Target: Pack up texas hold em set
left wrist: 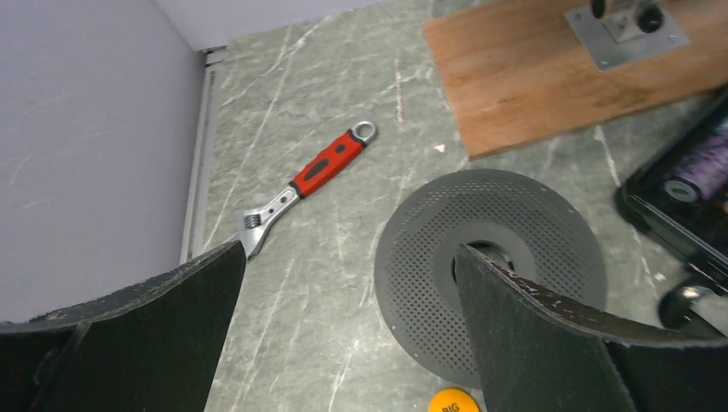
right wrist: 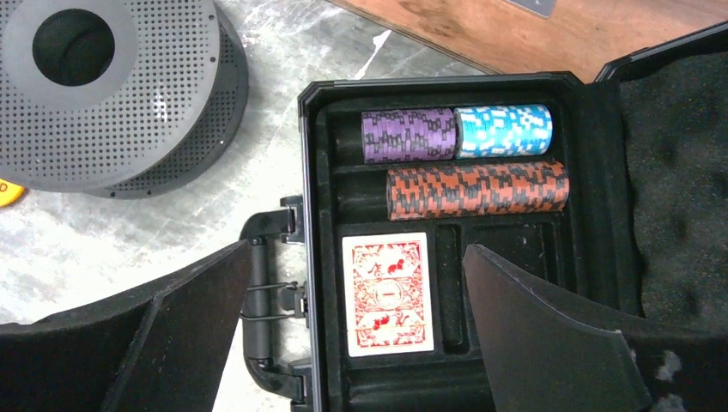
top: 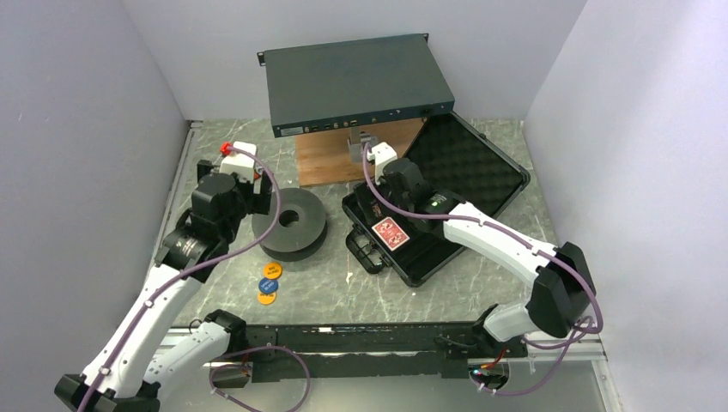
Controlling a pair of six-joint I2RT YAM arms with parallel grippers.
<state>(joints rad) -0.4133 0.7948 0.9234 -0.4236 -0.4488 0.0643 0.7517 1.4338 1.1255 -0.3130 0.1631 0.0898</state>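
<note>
Surface: a grey marbled table (top: 412, 296), walled in by pale panels on three sides.

Item 1, black case (right wrist: 319, 172): found right of centre in the top view, lying open, with its foam-lined lid (top: 468, 163) laid back toward the upper right. Three chip stacks are seen lying on their sides in the upper slots: purple (right wrist: 408, 135) and teal (right wrist: 503, 130) end to end, brown (right wrist: 477, 190) in the row below. The red-backed card deck (right wrist: 387, 293) is seated flat in the compartment under them. The slots to its right are seen bare.

Item 2, right gripper (right wrist: 356, 257): held directly over the deck with its jaws spread wide, and nothing is gripped.

Item 3, three discs, orange (top: 272, 270), blue (top: 267, 285) and yellow (top: 267, 299): left outside the case in a short column at lower left of centre, just below the dark spool (top: 289, 223).

Item 4, left gripper (left wrist: 348, 253): poised above the spool's left edge, likewise fully released and empty.

Periphery: a wooden board (top: 330, 159) and a flat metal box (top: 356, 81) at upper centre, and a red-handled wrench (left wrist: 305, 184) by the left wall.

Step in hand: the deck is judged stowed. The discs are judged outstanding, and the lid is not yet shut.

Next move: a low, shallow pinch on thin flat discs is called for, probably by the nearer left arm. A carry past the spool to a bare slot is then needed.
</note>
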